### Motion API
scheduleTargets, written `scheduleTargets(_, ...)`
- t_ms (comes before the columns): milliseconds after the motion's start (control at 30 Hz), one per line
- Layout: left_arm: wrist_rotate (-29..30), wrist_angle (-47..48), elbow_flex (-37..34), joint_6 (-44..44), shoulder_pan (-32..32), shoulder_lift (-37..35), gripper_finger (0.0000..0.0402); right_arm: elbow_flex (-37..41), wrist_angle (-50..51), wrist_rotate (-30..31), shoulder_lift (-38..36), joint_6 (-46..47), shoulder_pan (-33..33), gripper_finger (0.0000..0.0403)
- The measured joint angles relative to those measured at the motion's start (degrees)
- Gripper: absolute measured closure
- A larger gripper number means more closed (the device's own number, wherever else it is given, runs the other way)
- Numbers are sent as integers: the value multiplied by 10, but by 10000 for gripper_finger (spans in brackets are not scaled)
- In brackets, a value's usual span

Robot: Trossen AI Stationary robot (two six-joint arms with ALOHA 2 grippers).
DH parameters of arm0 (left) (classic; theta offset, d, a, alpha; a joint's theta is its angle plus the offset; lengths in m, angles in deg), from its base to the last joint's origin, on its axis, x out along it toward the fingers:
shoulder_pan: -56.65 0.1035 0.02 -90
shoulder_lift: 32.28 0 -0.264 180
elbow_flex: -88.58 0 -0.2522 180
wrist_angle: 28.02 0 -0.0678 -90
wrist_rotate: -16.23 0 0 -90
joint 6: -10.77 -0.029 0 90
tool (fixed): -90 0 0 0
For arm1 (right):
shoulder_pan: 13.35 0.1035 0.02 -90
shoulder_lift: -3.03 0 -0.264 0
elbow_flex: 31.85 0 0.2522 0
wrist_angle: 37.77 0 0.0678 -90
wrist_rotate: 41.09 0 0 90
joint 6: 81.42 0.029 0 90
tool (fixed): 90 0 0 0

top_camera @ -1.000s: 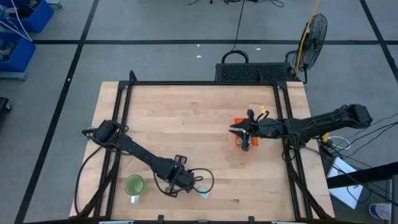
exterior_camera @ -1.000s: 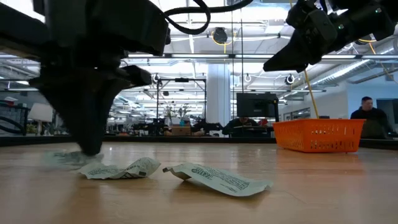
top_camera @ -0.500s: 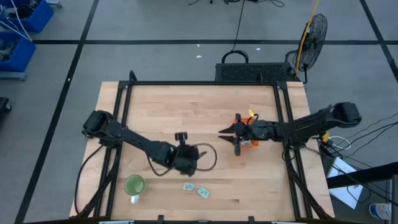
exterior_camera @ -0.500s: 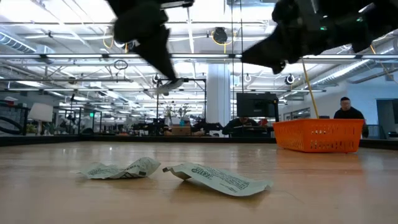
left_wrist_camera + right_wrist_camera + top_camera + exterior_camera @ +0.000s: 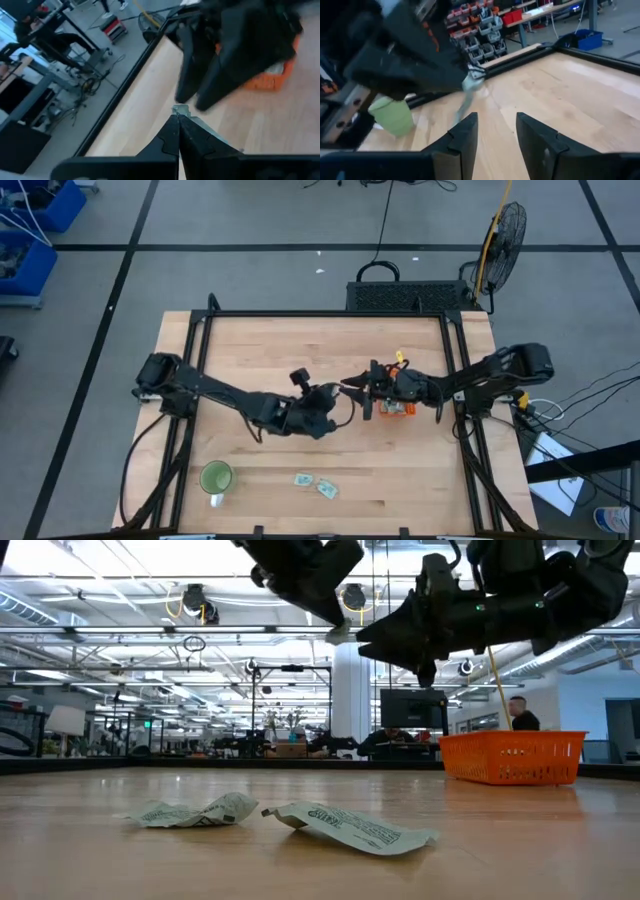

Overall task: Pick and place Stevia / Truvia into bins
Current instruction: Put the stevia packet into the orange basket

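While pinched, sachet (image 5: 180, 110) in left end effector (image 5: 178, 117)

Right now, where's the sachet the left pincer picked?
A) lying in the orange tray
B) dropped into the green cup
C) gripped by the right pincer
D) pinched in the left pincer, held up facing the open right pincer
D: the left pincer is shut on a sachet at its tips, raised above the table, with the right pincer open just in front of it, not yet on it.
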Motion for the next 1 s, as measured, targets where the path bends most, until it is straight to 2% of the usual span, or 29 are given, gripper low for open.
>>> scheduleTargets(167, -41, -30, 0, -11, 25, 0, 397, 0, -18, -1, 9, 0, 0, 276)
scheduleTargets(400, -55, -35, 0, -13, 41, 0, 396, 0, -22, -1, 9, 33, 1, 277)
scheduleTargets(633, -59, -40, 0, -13, 41, 0, 396, 0, -22, 0, 9, 42, 0, 277)
scheduleTargets(800, -103, -84, 0, -18, 41, 0, 397, 0, -22, 0, 9, 40, 0, 277)
scheduleTargets(1000, -110, -108, 0, -40, 41, 0, 398, 0, -30, 0, 8, 36, 0, 281)
